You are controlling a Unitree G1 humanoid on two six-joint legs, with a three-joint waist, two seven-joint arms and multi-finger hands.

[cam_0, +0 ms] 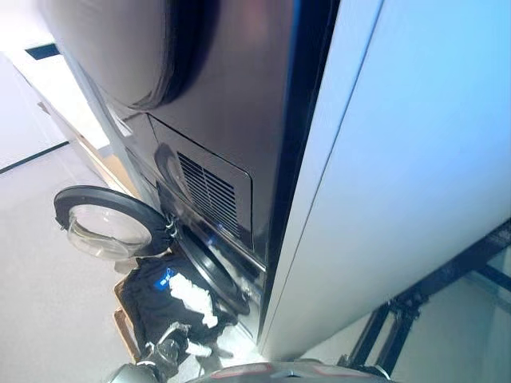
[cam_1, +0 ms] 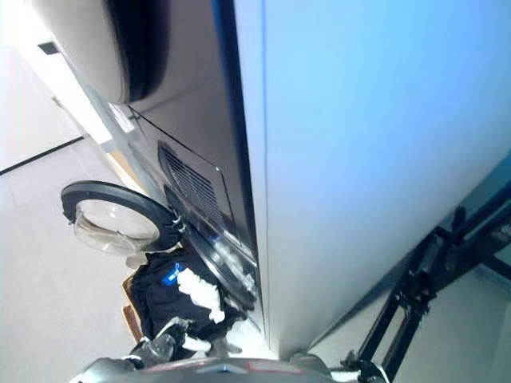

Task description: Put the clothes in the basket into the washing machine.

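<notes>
The washing machine (cam_0: 231,120) fills the middle of the view, seen from its side. Its round glass door (cam_0: 104,223) stands open to the left, and the dark rim of the drum opening (cam_0: 211,271) shows beside it. A dark garment (cam_0: 152,299) with a blue patch lies in the basket below the opening. My left hand (cam_0: 194,297) reaches up from the lower left, and its white-tipped fingers are open at the near edge of the basket, not gripping the garment. A brown basket edge (cam_0: 122,323) shows under the cloth. My right hand shows in no view.
A pale panel (cam_0: 399,175) of the machine's side fills the right. A black metal frame (cam_0: 415,307) stands on the floor at the lower right. Pale floor (cam_0: 48,303) lies to the left of the open door.
</notes>
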